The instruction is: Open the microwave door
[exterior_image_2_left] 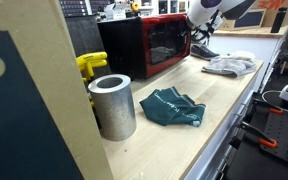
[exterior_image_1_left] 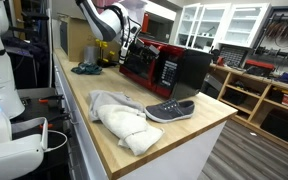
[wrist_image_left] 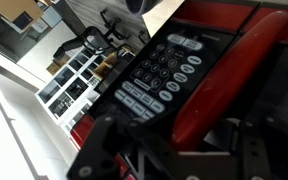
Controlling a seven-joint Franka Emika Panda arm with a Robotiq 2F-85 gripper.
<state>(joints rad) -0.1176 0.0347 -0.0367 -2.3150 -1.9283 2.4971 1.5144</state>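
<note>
The red-fronted microwave (exterior_image_1_left: 162,66) stands on the wooden counter and shows in both exterior views (exterior_image_2_left: 144,45). Its door (exterior_image_2_left: 162,42) looks shut against the body. My gripper (exterior_image_1_left: 128,50) is at the control-panel side of the front (exterior_image_2_left: 196,36). In the wrist view the control panel (wrist_image_left: 159,75) with pale buttons lies beside the red door handle (wrist_image_left: 229,65). The gripper (wrist_image_left: 184,138) is closed, its two fingers gripping the lower end of the handle.
On the counter (exterior_image_1_left: 184,135) lie a grey shoe (exterior_image_1_left: 170,110), a white cloth (exterior_image_1_left: 119,122) and a teal cloth (exterior_image_2_left: 174,108). A metal cylinder (exterior_image_2_left: 112,105) and a yellow object (exterior_image_2_left: 90,65) stand near the microwave. Shelving (exterior_image_1_left: 259,95) stands beyond the counter's edge.
</note>
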